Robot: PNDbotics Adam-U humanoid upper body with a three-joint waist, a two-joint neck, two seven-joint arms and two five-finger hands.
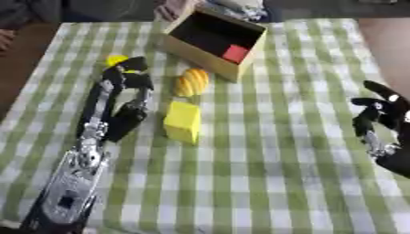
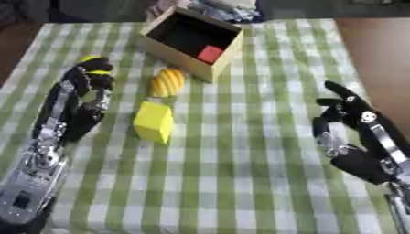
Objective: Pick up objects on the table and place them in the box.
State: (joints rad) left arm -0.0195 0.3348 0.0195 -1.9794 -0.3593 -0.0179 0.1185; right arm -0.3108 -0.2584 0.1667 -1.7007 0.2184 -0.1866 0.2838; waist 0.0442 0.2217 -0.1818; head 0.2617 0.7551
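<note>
Left hand closes on a small yellow object, upper left of the frame.

The left hand [image 1: 131, 75] curls round the yellow object [image 1: 116, 60]. A yellow block [image 1: 182, 121] and a ridged yellow-orange object [image 1: 192, 82] lie mid-frame below the box [image 1: 210, 59], which holds a red cube [image 1: 235, 53]. The right hand [image 2: 356, 119] rests relaxed at the right edge.

Block [image 1: 183, 121] before ridged fruit [image 1: 192, 82], box [image 1: 210, 55] behind, cube [image 1: 235, 53] inside

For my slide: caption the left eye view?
Left hand closing on a small yellow object near the box holding a red block.

Yellow block [image 1: 183, 121], ridged yellow fruit [image 1: 192, 82], small yellow piece [image 1: 116, 60] near open box [image 1: 204, 54].
</note>
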